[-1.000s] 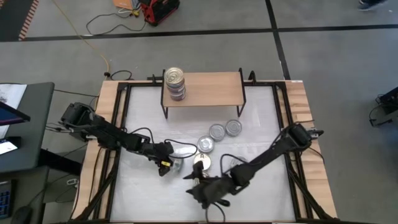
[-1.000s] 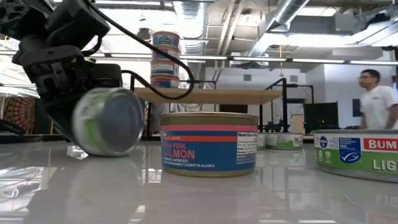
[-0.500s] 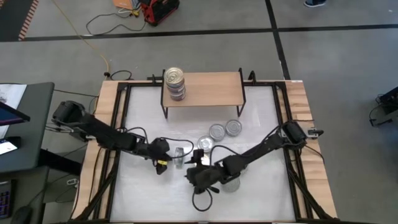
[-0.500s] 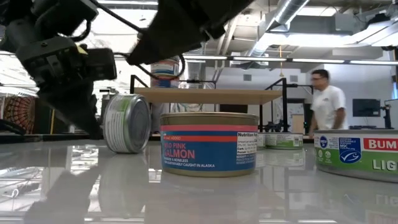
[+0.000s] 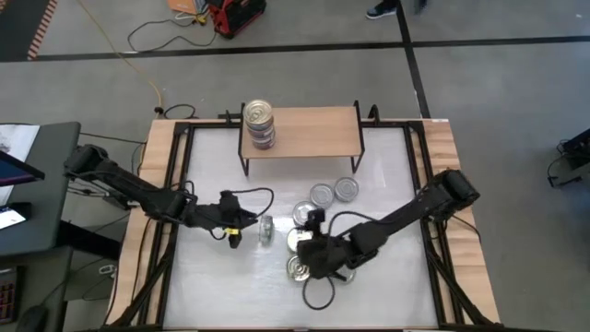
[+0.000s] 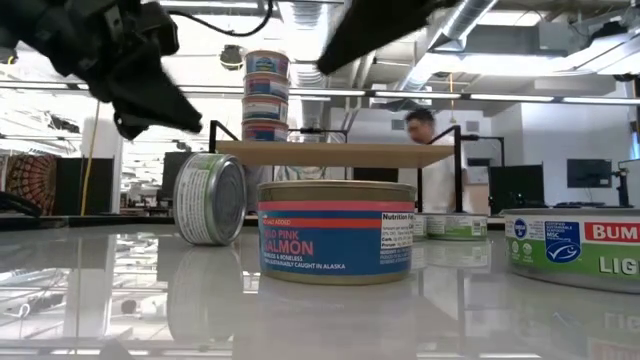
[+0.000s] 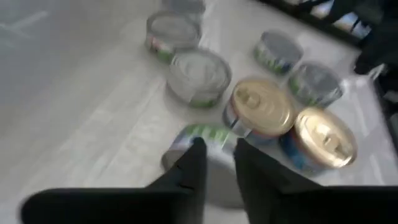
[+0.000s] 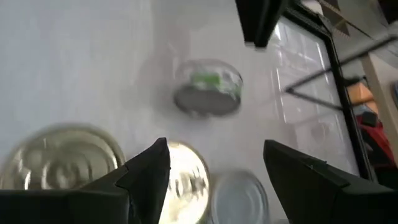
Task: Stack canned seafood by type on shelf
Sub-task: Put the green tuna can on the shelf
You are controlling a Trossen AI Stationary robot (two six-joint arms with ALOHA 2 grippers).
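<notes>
Light wood, high view: I see the shelf [image 5: 301, 131] at the table's far edge, with one stack of cans [image 5: 259, 124] on its left end; how many are in it I cannot count from above.
High view, loose cans: a cluster lies in front of the shelf; two silver lids [image 5: 334, 192] show whole, the nearer tins are partly covered by the right arm.
High view, left gripper [image 5: 241, 226]: just beside a tipped can [image 5: 265, 230] that lies on its rim; I cannot make out its finger gap here.
High view, right gripper [image 5: 309, 261]: over the nearest tins, its fingers lost against the dark arm.
Low view: the salmon can [image 6: 336, 231] stands in front; the tipped can [image 6: 211, 198] stands on edge to its left, nothing touching it. A green-labelled tin [image 6: 573, 248] is cut off at the picture's edge. A person [image 6: 430, 150] stands behind the shelf.
Left wrist view: fingers [image 7: 194, 165] slightly parted, empty, in front of the blurred tipped can [image 7: 206, 136]; two gold lids [image 7: 261, 107] lie beyond.
Right wrist view: fingers [image 8: 148, 169] spread wide, holding nothing, above gold lids [image 8: 63, 155].
</notes>
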